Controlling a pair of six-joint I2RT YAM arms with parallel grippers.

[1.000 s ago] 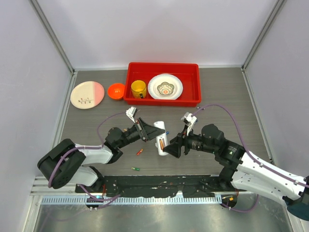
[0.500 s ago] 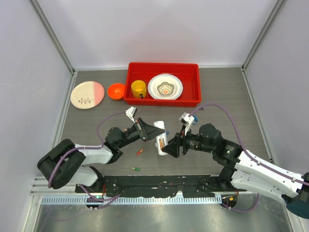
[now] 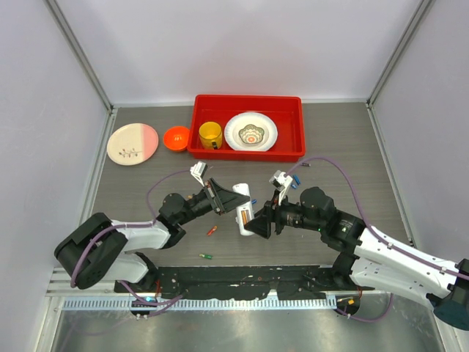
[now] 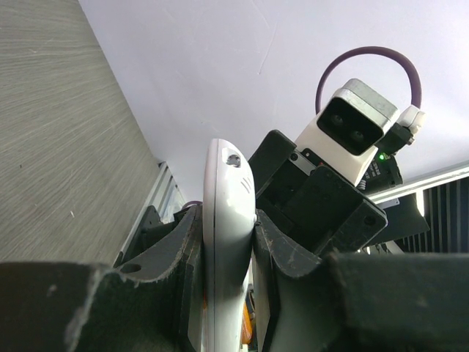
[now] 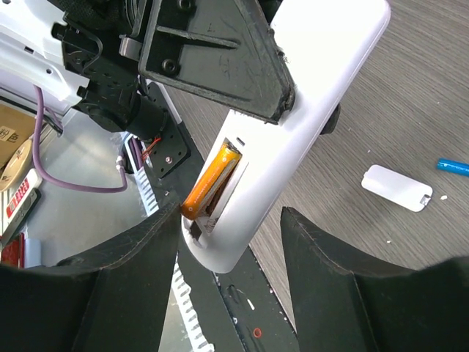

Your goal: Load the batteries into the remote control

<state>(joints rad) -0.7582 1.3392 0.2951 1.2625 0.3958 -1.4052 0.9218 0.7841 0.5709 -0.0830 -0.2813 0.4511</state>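
Observation:
My left gripper (image 3: 233, 202) is shut on the white remote control (image 3: 242, 210), which it holds above the table with the battery bay facing out. Seen from the left wrist, the remote control (image 4: 223, 176) stands edge-on between both pads. An orange battery (image 5: 211, 180) lies in the open bay, its lower end sticking out. My right gripper (image 5: 231, 220) is open and straddles the remote control's (image 5: 293, 125) lower end, its left finger touching that battery's tip. A red battery (image 3: 212, 230) and a green battery (image 3: 207, 256) lie on the table. A blue battery (image 5: 452, 166) and the white back cover (image 5: 396, 188) lie beyond.
A red tray (image 3: 296, 128) at the back holds a yellow cup (image 3: 210, 134) and a patterned white bowl (image 3: 250, 132). Left of it are an orange bowl (image 3: 176, 138) and a pink-and-white plate (image 3: 132, 143). The black mounting rail (image 3: 242, 282) runs along the near edge.
My right arm has crept left toward the remote control and its jaws have narrowed somewhat. The left gripper and the remote control have stayed put.

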